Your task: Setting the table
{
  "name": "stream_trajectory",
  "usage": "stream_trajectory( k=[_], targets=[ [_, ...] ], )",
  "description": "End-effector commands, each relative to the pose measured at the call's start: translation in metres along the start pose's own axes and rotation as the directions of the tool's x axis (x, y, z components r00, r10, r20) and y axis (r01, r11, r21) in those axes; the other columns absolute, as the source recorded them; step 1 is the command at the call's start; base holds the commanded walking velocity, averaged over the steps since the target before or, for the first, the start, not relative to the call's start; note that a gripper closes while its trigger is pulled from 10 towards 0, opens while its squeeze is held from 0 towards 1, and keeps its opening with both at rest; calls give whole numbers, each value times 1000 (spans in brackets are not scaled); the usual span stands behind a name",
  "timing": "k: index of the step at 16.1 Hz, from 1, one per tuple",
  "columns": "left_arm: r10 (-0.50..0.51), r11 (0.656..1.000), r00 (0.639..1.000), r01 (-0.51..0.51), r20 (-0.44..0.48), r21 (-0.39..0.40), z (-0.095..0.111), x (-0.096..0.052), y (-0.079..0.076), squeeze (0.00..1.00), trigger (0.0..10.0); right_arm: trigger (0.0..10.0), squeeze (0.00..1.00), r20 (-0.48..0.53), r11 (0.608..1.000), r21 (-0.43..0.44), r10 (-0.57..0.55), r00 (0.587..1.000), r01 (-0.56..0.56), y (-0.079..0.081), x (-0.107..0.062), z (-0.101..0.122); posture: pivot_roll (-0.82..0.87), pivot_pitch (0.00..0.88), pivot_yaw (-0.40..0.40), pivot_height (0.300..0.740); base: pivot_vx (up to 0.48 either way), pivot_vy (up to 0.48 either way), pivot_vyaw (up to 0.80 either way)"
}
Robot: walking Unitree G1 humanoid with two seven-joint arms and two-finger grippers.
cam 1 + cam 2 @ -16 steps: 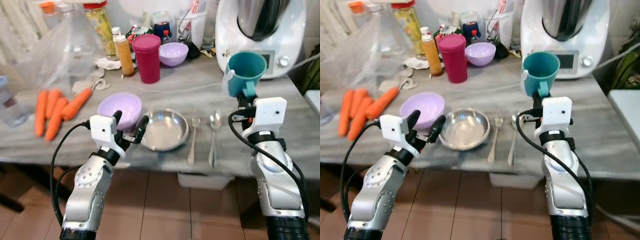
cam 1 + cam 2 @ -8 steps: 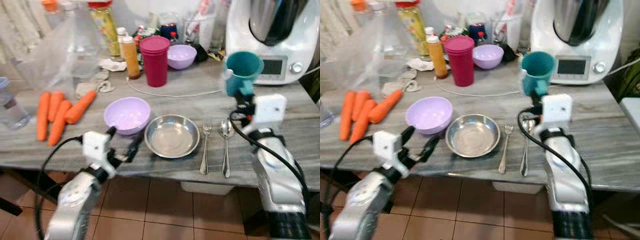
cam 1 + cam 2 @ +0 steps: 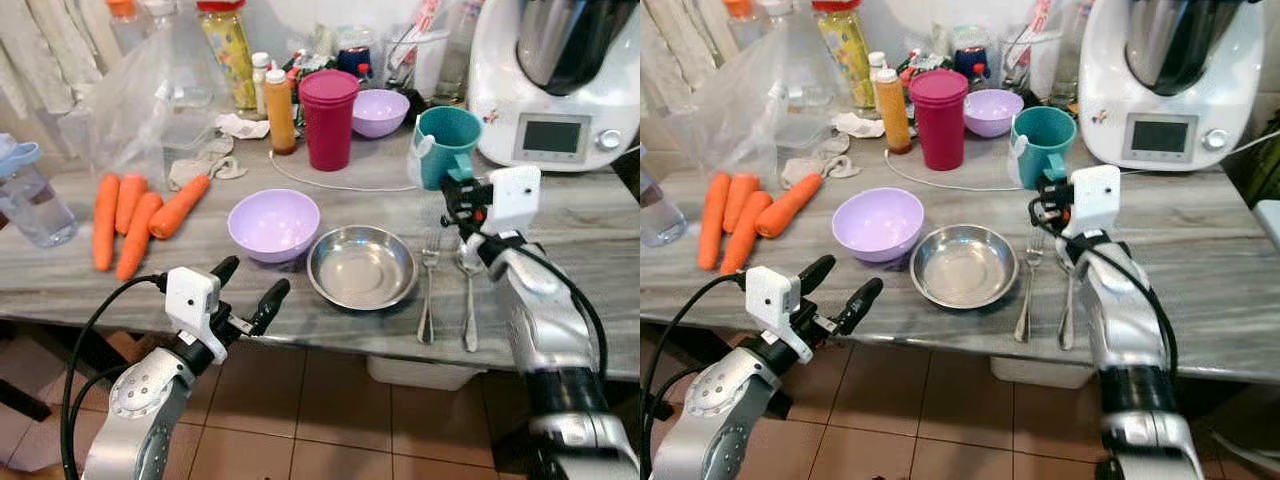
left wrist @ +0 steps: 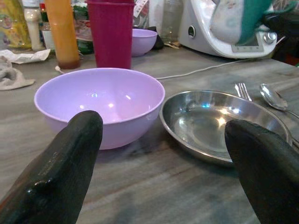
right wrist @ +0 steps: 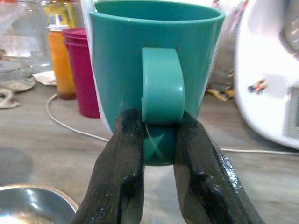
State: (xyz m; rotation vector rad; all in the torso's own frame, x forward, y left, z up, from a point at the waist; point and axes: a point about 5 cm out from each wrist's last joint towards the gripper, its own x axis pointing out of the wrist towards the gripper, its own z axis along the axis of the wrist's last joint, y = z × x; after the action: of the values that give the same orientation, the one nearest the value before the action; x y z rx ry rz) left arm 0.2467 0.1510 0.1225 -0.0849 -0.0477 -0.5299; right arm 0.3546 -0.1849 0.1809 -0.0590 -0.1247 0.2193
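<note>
While the right gripper (image 5: 154,140) pinched the thick looped handle of a smooth teal plastic mug (image 3: 445,145), its two black fingers (image 5: 121,168) pressed against the lower end of that handle, the mug hung upright in the upper right of the head view, above the far end of the cutlery. Below it a fork (image 3: 428,295) and a spoon (image 3: 468,300) lay side by side on the grey, streaked stone-like countertop (image 3: 300,320), just right of a shallow round steel plate (image 3: 362,266) with a shiny, reflective bottom. Touching or nearly touching the plate's left rim stood a glossy lilac bowl (image 3: 273,224), round and deep. Lower left in the frame, the left gripper (image 3: 245,292) hovered at the near edge of the counter in front of the bowl, its long rounded fingers (image 4: 70,158) spread wide and holding nothing. Farther back a stack of magenta cups (image 3: 329,118) stood beside an orange-filled bottle (image 3: 279,110), a second lilac bowl (image 3: 378,112) behind them, and a thin white cable (image 3: 340,186) curved across the counter. Four carrots (image 3: 135,215) lay at the left, near a crumpled clear plastic bag (image 3: 150,90). At the upper right sat a glossy white kitchen machine (image 3: 560,80) with a small screen, close behind the mug.
</note>
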Motion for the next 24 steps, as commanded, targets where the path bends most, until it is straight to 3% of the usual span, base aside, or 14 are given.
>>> stream_trajectory(
  k=[1,4,8,14,16,17,18,24],
  targets=[
    [-12,1000,1000,12,-4,10,3,-3,1,0,10000,10000,0,13,1000,28,13,1000,-13,0,5,0,-145,105,64,740,0,0,0],
    [-30,1000,1000,30,-8,-2,3,-5,-1,0,10000,10000,0,-35,995,81,62,997,-59,8,13,-14,-133,117,60,740,0,0,0],
    [-44,999,999,44,3,-7,4,-6,-3,0,10000,10000,0,-104,990,114,89,991,-77,20,10,-41,-123,111,58,740,0,0,0],
    [-55,998,998,55,-2,-15,2,-6,-5,0,10000,10000,0,-137,991,110,92,986,-77,21,3,-57,-122,113,62,740,0,0,0],
    [-59,998,998,59,-3,-18,2,-5,-6,0,10000,10000,67,-133,993,89,89,987,-78,20,3,-58,-126,114,64,740,0,0,0],
    [-59,998,998,59,-3,-18,2,-4,-7,0,10000,10000,573,-130,994,77,81,988,-72,19,3,-58,-126,112,64,740,0,0,0],
    [-58,998,998,58,-2,-19,2,-3,-7,0,10000,10000,1000,-122,997,55,68,990,-62,17,3,-57,-127,113,63,740,0,0,0],
    [-48,999,999,48,9,-19,4,0,-10,0,10000,10000,1000,-38,998,-37,47,998,-48,13,-1,-43,-130,101,59,740,0,0,0]
  ],
)
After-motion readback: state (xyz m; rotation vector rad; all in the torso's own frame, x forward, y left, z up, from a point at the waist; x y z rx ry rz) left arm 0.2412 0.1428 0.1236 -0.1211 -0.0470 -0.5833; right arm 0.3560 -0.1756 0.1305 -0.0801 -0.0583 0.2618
